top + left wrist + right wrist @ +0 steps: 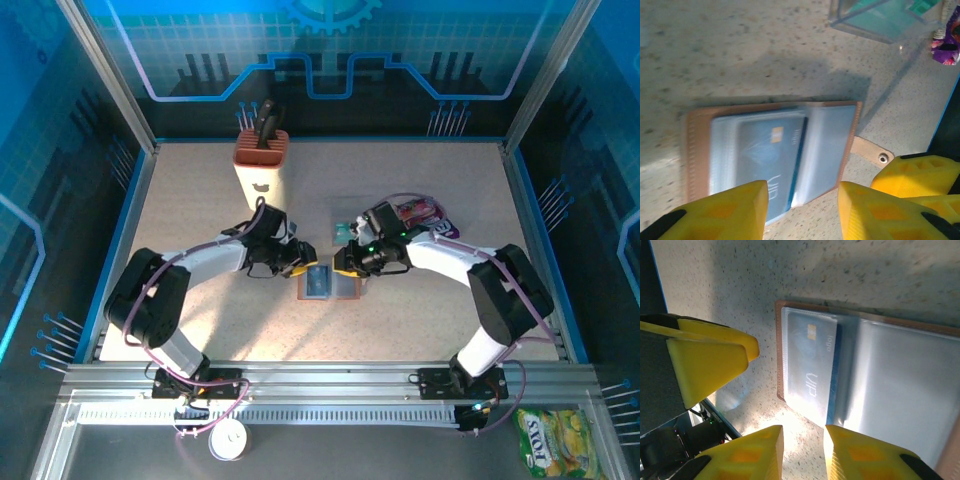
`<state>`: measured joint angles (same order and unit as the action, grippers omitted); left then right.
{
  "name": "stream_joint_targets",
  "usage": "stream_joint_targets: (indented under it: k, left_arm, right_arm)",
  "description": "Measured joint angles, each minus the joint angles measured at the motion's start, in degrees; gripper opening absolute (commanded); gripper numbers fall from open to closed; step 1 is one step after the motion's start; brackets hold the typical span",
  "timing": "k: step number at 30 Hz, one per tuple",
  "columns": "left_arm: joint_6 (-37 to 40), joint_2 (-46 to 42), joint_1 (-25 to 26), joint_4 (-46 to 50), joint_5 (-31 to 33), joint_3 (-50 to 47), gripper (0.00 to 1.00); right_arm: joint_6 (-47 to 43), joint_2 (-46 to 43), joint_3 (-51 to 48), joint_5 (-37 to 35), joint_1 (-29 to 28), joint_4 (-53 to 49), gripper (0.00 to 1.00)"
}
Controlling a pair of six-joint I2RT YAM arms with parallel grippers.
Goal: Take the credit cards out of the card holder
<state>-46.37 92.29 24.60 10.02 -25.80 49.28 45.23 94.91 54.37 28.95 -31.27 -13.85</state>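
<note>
The brown card holder (346, 288) lies open on the table between both grippers. A teal-blue credit card (319, 283) with a gold chip sits in its left pocket, its lower end poking past the holder's edge. In the left wrist view the card (767, 160) and the empty blue-grey pocket of the holder (827, 145) lie just ahead of my open left gripper (802, 212). In the right wrist view my right gripper (804, 455) is open just off the card (812, 370) and the holder (890, 380). Neither gripper holds anything.
A clear plastic tray (352, 222) with teal cards inside stands just behind the holder. A purple snack packet (420, 212) lies to its right. A knife block (260, 158) stands at the back left. The holder's strap with a snap (872, 151) lies on the table.
</note>
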Motion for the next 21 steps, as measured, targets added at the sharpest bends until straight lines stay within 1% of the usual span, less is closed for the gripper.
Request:
stream_joint_targets:
  k: [6,10,15,19,21]
  left_arm:
    - [0.0,-0.7,-0.5,0.0,-0.7,-1.9,0.38]
    - [0.0,-0.7,-0.5,-0.3,-1.5,-1.9,0.31]
    - [0.2,0.3,-0.5,-1.4,-2.4,-1.9,0.2]
    - [0.2,1.7,-0.5,-2.0,-3.5,-2.1,0.15]
    - [0.2,2.2,-0.5,-2.0,-4.0,-2.4,0.14]
  right_arm:
    - [1.0,3.2,1.3,-0.2,-1.7,0.5,0.29]
    - [1.5,4.3,1.4,-0.2,-2.1,1.2,0.29]
    - [1.8,5.1,1.4,-0.2,-2.1,2.1,0.29]
    - [2.0,6.2,1.4,-0.2,-2.2,2.5,0.29]
    - [2.2,6.6,1.4,-0.2,-2.2,2.8,0.29]
